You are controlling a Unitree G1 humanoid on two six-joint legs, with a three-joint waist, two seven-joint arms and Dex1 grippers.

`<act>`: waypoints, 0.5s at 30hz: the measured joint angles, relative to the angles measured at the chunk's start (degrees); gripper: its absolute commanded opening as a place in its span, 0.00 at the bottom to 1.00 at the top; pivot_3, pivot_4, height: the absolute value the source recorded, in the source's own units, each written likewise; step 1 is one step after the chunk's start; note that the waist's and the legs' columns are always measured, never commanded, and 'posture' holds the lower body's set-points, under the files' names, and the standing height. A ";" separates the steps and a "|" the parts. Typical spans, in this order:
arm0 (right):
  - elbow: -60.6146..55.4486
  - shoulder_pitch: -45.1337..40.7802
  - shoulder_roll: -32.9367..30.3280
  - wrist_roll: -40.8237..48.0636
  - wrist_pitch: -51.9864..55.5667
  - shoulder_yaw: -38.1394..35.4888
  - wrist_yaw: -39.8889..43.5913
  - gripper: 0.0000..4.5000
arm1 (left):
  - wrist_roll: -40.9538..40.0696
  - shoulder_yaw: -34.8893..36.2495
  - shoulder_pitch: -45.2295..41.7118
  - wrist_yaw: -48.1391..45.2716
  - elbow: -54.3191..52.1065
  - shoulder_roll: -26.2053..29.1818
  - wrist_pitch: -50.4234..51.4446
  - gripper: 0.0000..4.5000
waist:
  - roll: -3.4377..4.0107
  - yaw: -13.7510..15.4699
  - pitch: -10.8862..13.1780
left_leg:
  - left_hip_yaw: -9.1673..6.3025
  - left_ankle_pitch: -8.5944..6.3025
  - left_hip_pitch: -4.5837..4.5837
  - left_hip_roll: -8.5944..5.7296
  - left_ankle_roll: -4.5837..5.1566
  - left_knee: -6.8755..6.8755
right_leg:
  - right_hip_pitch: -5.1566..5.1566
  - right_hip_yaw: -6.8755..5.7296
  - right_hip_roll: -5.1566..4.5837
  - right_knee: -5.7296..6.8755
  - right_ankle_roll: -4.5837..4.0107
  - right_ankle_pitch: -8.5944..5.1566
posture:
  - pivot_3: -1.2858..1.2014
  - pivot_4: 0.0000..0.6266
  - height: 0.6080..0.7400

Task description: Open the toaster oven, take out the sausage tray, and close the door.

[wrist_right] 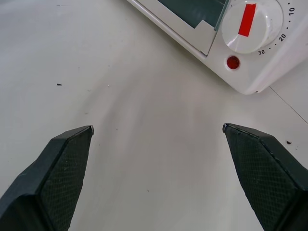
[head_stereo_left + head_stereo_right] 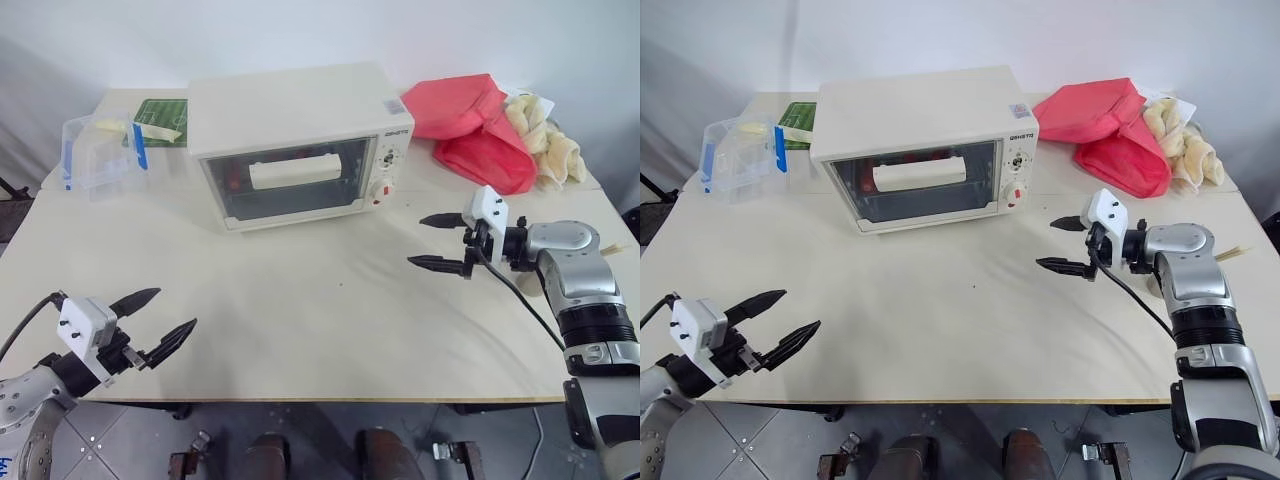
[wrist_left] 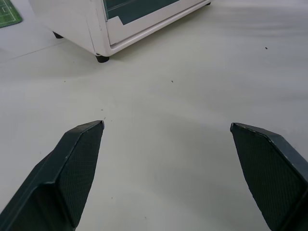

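The cream-white toaster oven (image 2: 290,105) stands at the back middle of the table. Its glass door (image 2: 345,188) is closed, with the bar handle (image 2: 296,171) across it. Red shapes (image 2: 233,180) show dimly through the glass at the left; I cannot make out the sausage tray itself. My right gripper (image 2: 414,240) hovers open over the table, to the right of and in front of the oven's knob panel (image 1: 250,21), pointing toward it. Near the table's front left edge my left gripper (image 2: 176,308) stands open and empty, aimed at the oven's lower corner (image 3: 101,50).
A clear plastic box with blue clips (image 2: 103,150) and a green pad (image 2: 160,120) lie at the back left. A red cloth (image 2: 475,130) and a cream cloth bundle (image 2: 545,140) lie at the back right. Bare tabletop (image 2: 320,300) spreads in front of the oven.
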 measured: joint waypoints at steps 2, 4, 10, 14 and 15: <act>0.00 0.00 0.10 0.00 -0.01 0.04 0.07 1.00 | -0.20 0.06 0.28 -0.32 -0.08 0.00 0.14 0.99 | 0.00 -0.01 0.00 | 0.00 0.00 0.00 0.00 0.00 0.00 | 0.00 0.00 0.00 0.00 0.00 0.00 | 0.52 0.24 1.00; -0.01 0.00 0.11 0.00 0.00 0.05 0.11 1.00 | -0.66 0.19 1.00 -0.31 -0.35 0.00 1.16 0.99 | 0.00 -0.02 0.00 | 0.00 0.00 0.00 0.01 0.00 0.00 | 0.00 0.00 0.00 0.00 0.00 0.00 | 0.52 0.24 1.00; -4.54 0.60 0.50 0.48 1.91 0.26 0.24 1.00 | -1.82 3.50 1.59 3.09 -0.86 0.00 3.87 0.99 | 0.00 0.02 0.00 | -0.01 0.00 0.00 0.05 0.00 0.01 | -0.01 0.01 -0.01 0.01 0.00 0.00 | 0.52 0.24 1.00; -10.73 -0.40 4.28 4.07 9.11 1.50 0.97 1.00 | -4.90 6.41 -1.23 5.89 -2.52 0.22 7.27 0.99 | 0.00 -0.19 0.00 | -0.01 -0.01 0.00 0.13 -0.01 0.01 | -0.02 0.02 0.03 0.06 0.00 0.00 | 0.52 0.24 1.00; -11.64 -1.37 5.65 4.89 10.46 2.29 1.07 1.00 | -5.67 6.72 -2.27 5.85 -2.66 0.34 7.37 0.99 | 0.01 -0.24 0.00 | -0.01 -0.01 0.01 0.13 -0.02 0.01 | -0.04 0.02 0.03 0.09 0.00 0.00 | 0.52 0.24 1.00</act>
